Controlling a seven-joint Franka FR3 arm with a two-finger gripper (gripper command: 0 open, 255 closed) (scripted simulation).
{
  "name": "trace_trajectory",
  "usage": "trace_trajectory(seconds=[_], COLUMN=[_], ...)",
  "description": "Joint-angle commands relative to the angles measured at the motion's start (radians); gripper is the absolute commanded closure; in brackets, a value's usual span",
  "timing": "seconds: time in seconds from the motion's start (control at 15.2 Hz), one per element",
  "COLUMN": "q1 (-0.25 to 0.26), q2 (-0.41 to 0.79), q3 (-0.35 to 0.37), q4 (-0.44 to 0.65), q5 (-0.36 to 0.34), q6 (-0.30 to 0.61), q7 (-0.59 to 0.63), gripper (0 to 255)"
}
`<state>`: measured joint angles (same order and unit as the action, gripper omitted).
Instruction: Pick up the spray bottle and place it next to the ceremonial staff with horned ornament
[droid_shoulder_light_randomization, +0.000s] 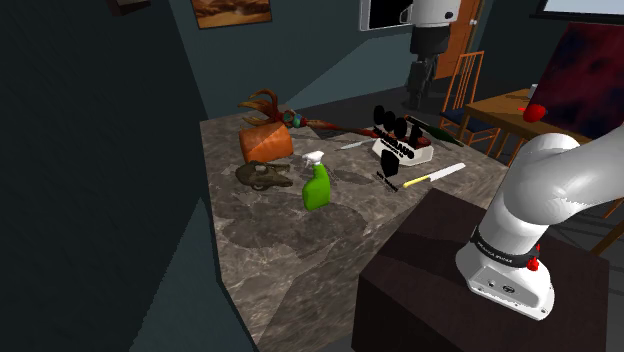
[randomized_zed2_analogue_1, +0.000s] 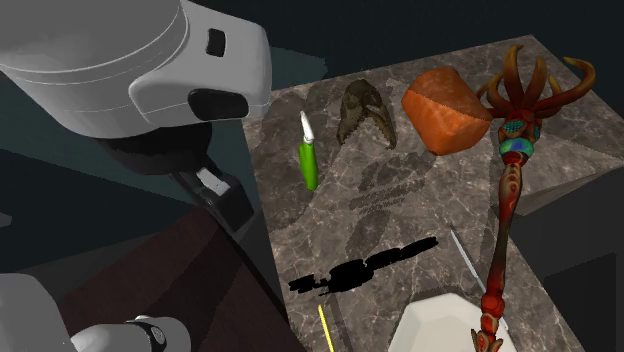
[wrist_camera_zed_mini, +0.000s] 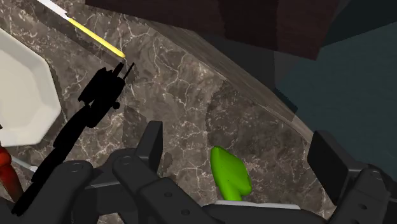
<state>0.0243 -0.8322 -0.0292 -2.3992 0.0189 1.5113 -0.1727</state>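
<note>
Zero contact at this point. Hung over the stone table (droid_shoulder_light_randomization: 300, 262) with the gripper (wrist_camera_zed_mini: 238, 137) spread wide and empty. Caught the spray bottle (wrist_camera_zed_mini: 230, 173) down in the gap between the two fingers, touched by neither. Stood upright in the shoulder view, green body under a white head, long axis vertical, toward the table's left side. Probably called for a straight drop and a squeeze across the body.

Found the staff (randomized_zed2_analogue_1: 511, 187) well apart from the bottle, flat along the far edge, horned head at the shoulder view's far left. Spotted an orange block (droid_shoulder_light_randomization: 265, 143) and a dark brown lump (droid_shoulder_light_randomization: 262, 178) between bottle and staff. Noted one white dish (randomized_zed2_analogue_1: 440, 320) on the right, the staff's tail end over or against its rim; couldn't tell anything else inside.
</note>
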Motion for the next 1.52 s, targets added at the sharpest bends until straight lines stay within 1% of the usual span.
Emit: trace_trajectory(seconds=[0.0,0.33,0.66,1.06,1.45], q1=[0.000,0.053,0.107,0.170,0.223], q2=[0.000,0.145,0.310,0.520,0.728], q3=[0.000,-0.037,-0.065,-0.083,-0.078], q4=[0.000,-0.013,0.009,0.078,0.183], q5=[0.000,-0.013,-0.008,0.020,0.067], q6=[0.000,0.174,0.331,0.488,0.605], q7=[0.000,-0.142,-0.283,-0.454,-0.624], gripper=[0,0,0,0,0])
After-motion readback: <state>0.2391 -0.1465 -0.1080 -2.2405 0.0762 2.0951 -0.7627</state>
